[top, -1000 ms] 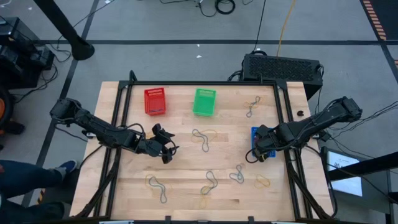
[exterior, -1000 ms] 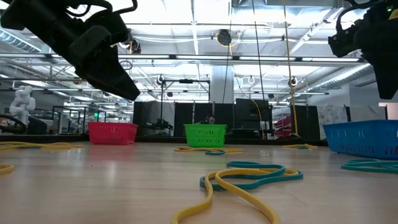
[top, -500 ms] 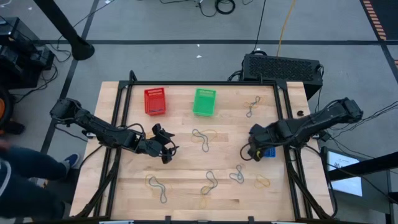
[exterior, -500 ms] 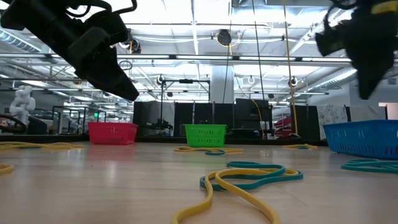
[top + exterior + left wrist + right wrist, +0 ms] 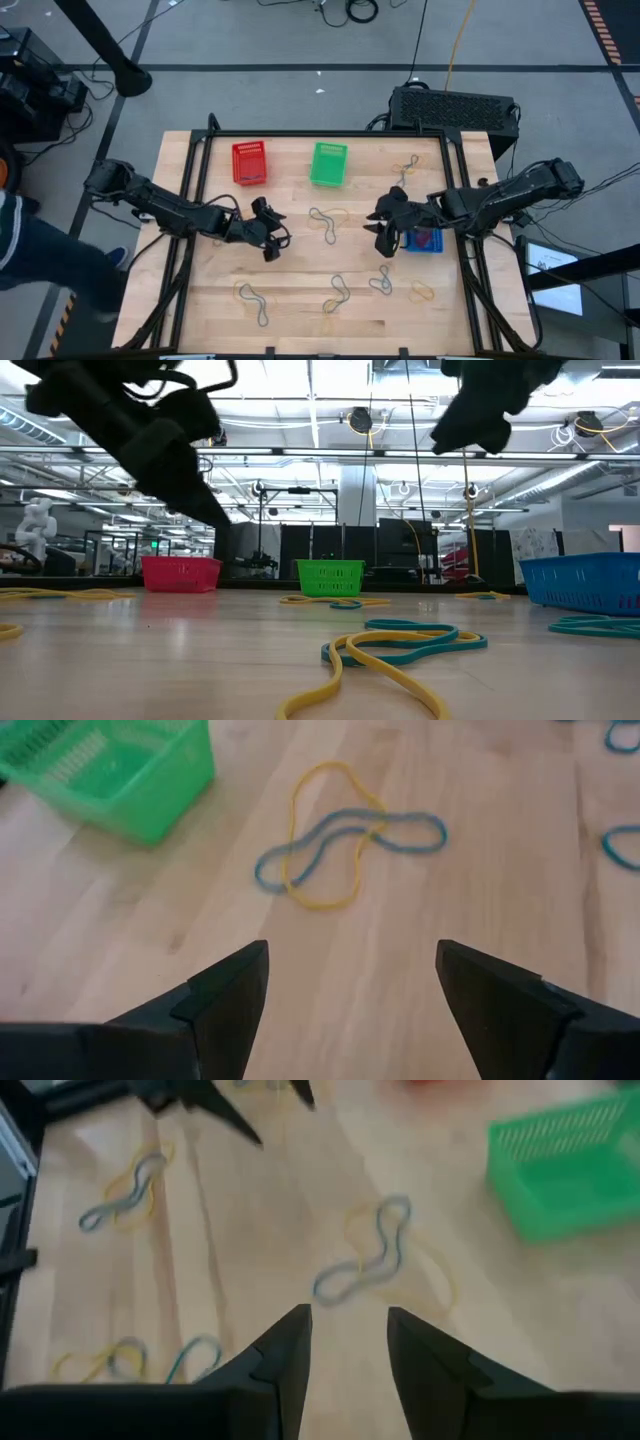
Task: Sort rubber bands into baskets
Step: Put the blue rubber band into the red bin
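Three baskets stand on the wooden table: red (image 5: 249, 162) and green (image 5: 328, 163) near the far edge, blue (image 5: 428, 241) at the right, partly under my right arm. Thin rubber bands lie flat in small tangles, among them a yellow and blue pair (image 5: 328, 220) mid-table, which also shows as the pair (image 5: 340, 845) in the left wrist view. More bands (image 5: 337, 292) lie near the front edge. My left gripper (image 5: 274, 243) hovers open left of that pair. My right gripper (image 5: 383, 232) hovers open right of it, above the table, nothing between its fingers (image 5: 290, 1345).
More bands lie at the far right (image 5: 404, 170) and front left (image 5: 250, 298). A black frame rail (image 5: 455, 180) runs around the tabletop. A black box (image 5: 455, 108) sits beyond the far edge. A person's sleeve (image 5: 30, 250) shows off the table's left side.
My right gripper has swung from over the blue basket toward the table's middle, rising a little and turning as it went, its fingers still open. The blue basket now shows more fully behind it.
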`<state>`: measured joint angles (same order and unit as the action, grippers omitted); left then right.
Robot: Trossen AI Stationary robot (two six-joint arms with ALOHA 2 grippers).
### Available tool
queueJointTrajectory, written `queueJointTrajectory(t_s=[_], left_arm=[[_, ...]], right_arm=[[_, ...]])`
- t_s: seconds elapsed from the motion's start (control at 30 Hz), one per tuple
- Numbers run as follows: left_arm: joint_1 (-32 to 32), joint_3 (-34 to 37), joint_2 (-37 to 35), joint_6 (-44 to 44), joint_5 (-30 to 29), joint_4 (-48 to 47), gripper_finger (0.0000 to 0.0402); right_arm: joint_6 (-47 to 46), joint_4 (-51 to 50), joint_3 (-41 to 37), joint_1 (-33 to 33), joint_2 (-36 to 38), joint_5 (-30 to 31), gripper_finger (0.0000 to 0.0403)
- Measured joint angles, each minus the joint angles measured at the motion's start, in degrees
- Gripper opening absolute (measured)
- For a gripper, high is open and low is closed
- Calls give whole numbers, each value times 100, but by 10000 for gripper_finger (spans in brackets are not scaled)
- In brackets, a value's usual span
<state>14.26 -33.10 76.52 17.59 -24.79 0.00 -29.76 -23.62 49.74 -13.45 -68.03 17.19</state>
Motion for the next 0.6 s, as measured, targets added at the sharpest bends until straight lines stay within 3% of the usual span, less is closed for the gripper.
queueJointTrajectory(t_s=[0.3,0.47,0.6], left_arm=[[-987,-262,629,-1150,645,901,295],[-1394,-549,1077,-1531,1122,1021,295],[-1587,-832,1479,-1991,1165,1019,295]], right_arm=[[750,334,0,-166,-724,371,125],[1202,596,-2,-166,-1086,373,125],[1605,771,-2,-166,-1221,373,125]])
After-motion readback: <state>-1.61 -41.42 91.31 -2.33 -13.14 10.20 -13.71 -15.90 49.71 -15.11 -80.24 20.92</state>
